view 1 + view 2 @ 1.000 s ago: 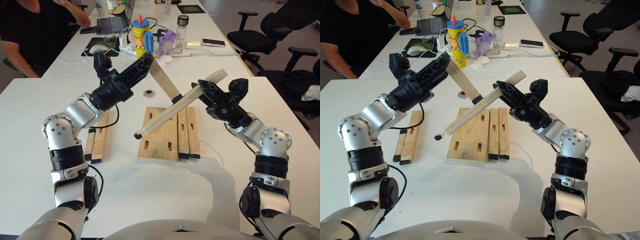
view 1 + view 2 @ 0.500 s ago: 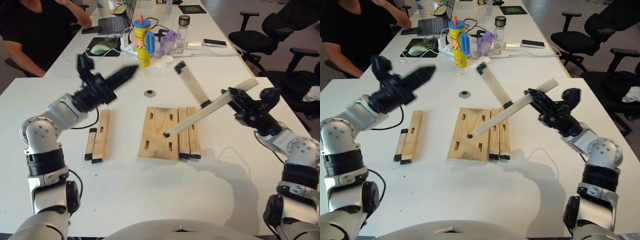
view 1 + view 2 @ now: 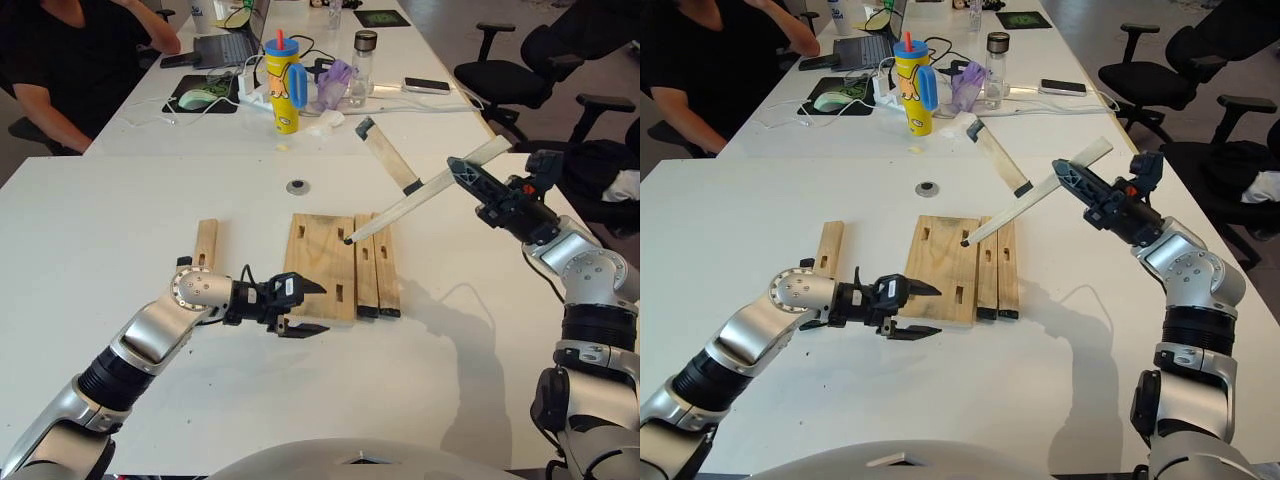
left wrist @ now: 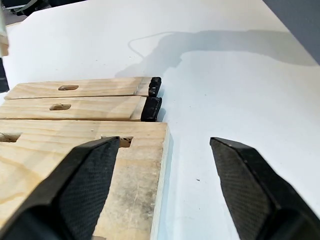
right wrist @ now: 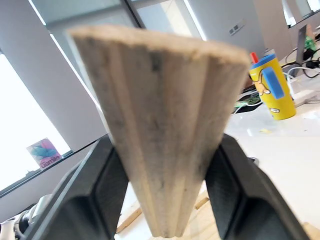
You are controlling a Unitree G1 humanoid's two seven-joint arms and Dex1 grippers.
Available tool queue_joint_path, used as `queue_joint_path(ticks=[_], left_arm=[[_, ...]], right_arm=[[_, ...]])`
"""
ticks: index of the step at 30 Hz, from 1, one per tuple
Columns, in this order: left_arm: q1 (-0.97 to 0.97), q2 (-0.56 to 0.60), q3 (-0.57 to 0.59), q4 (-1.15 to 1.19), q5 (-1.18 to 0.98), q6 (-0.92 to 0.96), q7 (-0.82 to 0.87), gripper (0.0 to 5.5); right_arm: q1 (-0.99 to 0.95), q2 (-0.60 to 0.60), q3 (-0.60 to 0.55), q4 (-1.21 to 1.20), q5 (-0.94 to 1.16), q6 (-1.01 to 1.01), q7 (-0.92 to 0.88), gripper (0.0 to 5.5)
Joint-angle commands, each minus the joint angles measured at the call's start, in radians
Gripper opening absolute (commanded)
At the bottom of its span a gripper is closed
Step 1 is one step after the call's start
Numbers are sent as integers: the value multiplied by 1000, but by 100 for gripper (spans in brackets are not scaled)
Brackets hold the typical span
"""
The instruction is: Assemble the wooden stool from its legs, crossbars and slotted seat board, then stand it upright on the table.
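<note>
release by the left hand [image 3: 322, 308]: no longer raised, it sits open at the near edge of the seat board [image 3: 315, 265] on the bench [image 3: 120, 220]. farther off, the right hand [image 3: 468, 178] grips the leg [image 3: 400, 207] aloft, its crossbar [image 3: 388, 155] seemingly now joined.

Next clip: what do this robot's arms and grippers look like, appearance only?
The left arm and right arm have silver-grey shells with round joint caps and black ribbed collars between segments. A thin black cable loops at the left wrist. The left gripper and right gripper are all black, each with two tapered wedge fingers whose pads are finely textured.
</note>
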Motion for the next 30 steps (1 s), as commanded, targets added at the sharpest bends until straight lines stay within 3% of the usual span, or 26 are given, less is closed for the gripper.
queue_joint_path(ticks=[1, 19, 30], left_arm=[[1, -35, -14, 74, 92, -89, 23, 334], [-29, -196, -47, 406, 331, -175, 137, 334], [-9, -120, -41, 509, 307, -160, -11, 334]], right_arm=[[-19, 1, -8, -8, 19, 18, 43, 202], [-25, -27, 115, -22, -140, -90, 189, 202], [-138, -4, 281, 98, -331, -275, 327, 202]])
